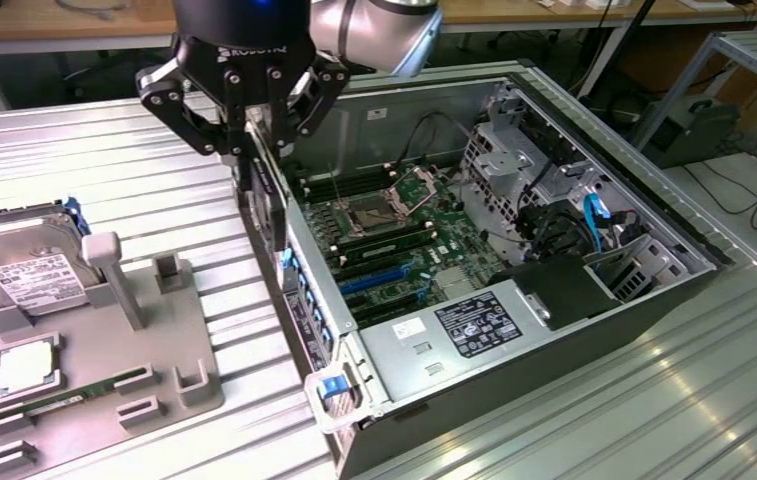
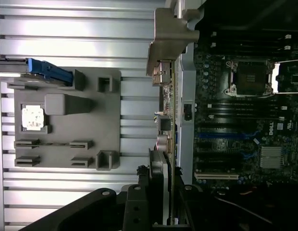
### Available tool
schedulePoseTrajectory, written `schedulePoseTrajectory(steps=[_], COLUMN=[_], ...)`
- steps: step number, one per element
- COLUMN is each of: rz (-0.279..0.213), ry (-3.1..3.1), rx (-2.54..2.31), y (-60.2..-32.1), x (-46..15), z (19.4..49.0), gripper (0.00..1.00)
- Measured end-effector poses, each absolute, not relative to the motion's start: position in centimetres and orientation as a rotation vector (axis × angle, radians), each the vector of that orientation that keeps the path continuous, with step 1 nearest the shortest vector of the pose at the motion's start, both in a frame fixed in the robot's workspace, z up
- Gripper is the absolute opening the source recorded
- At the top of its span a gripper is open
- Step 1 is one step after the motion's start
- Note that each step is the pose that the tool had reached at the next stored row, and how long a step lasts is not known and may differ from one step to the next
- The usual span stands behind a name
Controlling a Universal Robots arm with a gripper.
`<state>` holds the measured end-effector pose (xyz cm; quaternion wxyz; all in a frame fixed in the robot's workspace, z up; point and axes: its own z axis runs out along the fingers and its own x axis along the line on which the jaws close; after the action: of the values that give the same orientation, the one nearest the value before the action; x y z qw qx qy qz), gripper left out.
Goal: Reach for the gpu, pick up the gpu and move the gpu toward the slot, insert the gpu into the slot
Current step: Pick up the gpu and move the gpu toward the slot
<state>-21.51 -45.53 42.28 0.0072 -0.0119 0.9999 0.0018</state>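
The gpu (image 1: 271, 200) hangs edge-on as a thin dark card below my gripper (image 1: 258, 145), which is shut on its upper edge. It hovers above the left wall of the open computer case in the exterior view, beside the motherboard rather than over it. In the wrist view the gpu (image 2: 169, 120) runs as a narrow strip with its silver end bracket (image 2: 170, 38) at the far end, and my gripper (image 2: 163, 195) clamps it. The blue slot (image 1: 381, 274) lies on the green motherboard inside the case, apart from the card; the wrist view shows the slot (image 2: 226, 135) too.
A grey fixture (image 1: 171, 350) on the slatted table holds a silver hard drive (image 1: 25, 265), a processor chip (image 1: 25, 368) and a memory stick (image 1: 65, 400). Inside the case (image 1: 618, 200) are a power supply (image 1: 478, 325), drive cages and cables.
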Motion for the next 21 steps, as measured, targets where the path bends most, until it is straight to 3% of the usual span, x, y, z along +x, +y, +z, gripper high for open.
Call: schedulePoseTrajectory(steps=[21], rz=[0.006], ry=[3.127], rx=[-0.037], y=[-45.5], x=[-16.1], z=[42.2], gripper=[0.28])
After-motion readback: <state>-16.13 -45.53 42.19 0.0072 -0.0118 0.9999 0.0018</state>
